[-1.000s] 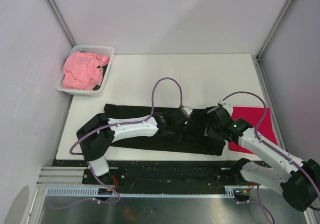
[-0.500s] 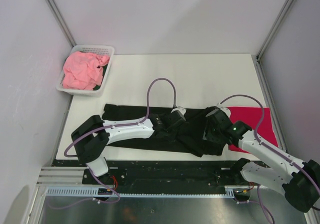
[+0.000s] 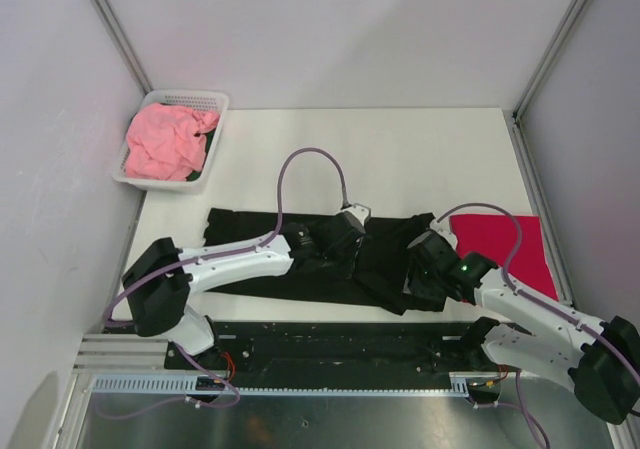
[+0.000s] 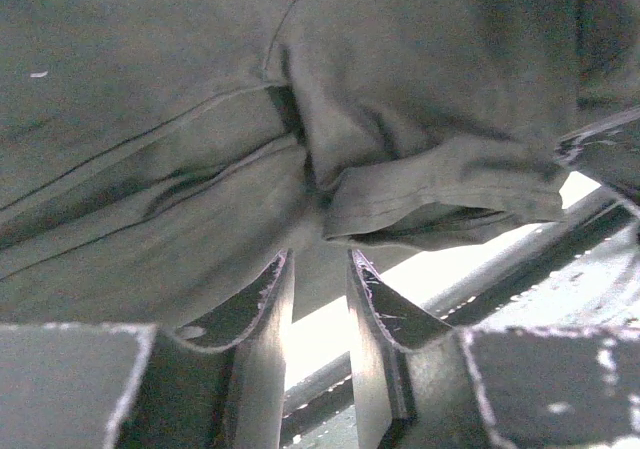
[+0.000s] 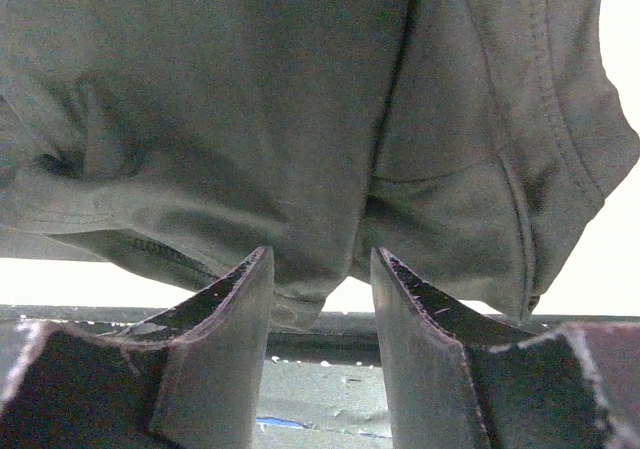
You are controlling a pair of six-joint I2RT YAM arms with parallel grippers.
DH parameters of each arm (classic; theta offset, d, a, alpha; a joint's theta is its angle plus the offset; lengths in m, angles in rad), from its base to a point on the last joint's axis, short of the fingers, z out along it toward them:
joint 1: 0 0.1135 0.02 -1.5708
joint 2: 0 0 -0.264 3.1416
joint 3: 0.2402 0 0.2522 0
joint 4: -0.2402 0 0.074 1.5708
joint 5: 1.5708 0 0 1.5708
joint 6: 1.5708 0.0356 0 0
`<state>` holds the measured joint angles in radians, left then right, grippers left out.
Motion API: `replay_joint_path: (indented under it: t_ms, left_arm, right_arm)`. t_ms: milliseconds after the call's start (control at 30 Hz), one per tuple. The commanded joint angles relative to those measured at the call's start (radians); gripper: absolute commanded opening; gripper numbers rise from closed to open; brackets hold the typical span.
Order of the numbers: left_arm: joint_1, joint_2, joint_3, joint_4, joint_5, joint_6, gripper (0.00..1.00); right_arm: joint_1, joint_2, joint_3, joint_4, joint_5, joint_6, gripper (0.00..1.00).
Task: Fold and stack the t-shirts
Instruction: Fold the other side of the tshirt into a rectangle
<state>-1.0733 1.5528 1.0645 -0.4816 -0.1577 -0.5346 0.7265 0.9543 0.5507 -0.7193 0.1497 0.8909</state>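
Observation:
The black t-shirt [image 3: 250, 227] lies stretched along the table's near edge, its right part bunched into folds. My left gripper [image 3: 338, 247] is raised over its middle; in the left wrist view its jaws [image 4: 320, 257] stand a little apart, tips against dark cloth [image 4: 200, 119], bright table showing through the gap. My right gripper [image 3: 422, 281] sits on the shirt's right end; its jaws [image 5: 320, 254] are apart, with a loose corner of black cloth [image 5: 250, 99] hanging between the tips, not squeezed. A crimson red t-shirt [image 3: 500, 244] lies flat at the right. A salmon pink t-shirt [image 3: 165, 139] is crumpled in the basket.
The white mesh basket [image 3: 190, 97] stands at the far left corner of the white table [image 3: 400, 149]. Frame posts and walls close in both sides. A dark metal rail [image 3: 330, 334] runs along the near edge just below the shirt.
The left gripper has risen, and the right gripper has moved lower and a little nearer.

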Motion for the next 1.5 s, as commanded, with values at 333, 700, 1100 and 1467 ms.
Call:
replay_joint_path:
  t_ms: [333,700,1100,1467]
  left_arm:
    - [0.014,0.2,0.137,0.081,0.2,-0.012,0.28]
    - [0.013,0.177,0.026,0.098,0.237,-0.028,0.21]
    - [0.017,0.137,0.006,0.098,0.25,-0.035,0.18]
    - [0.036,0.127,0.012,0.099,0.25,-0.025,0.21]
  right_arm:
    - [-0.042,0.04,-0.017,0.045,0.01,0.009,0.33]
    - [-0.087,0.022,-0.02,0.027,-0.002,-0.03,0.12]
    - [-0.103,-0.004,-0.023,0.012,-0.023,-0.036,0.28]
    - [-0.104,0.041,-0.069,0.114,-0.031,0.0,0.32]
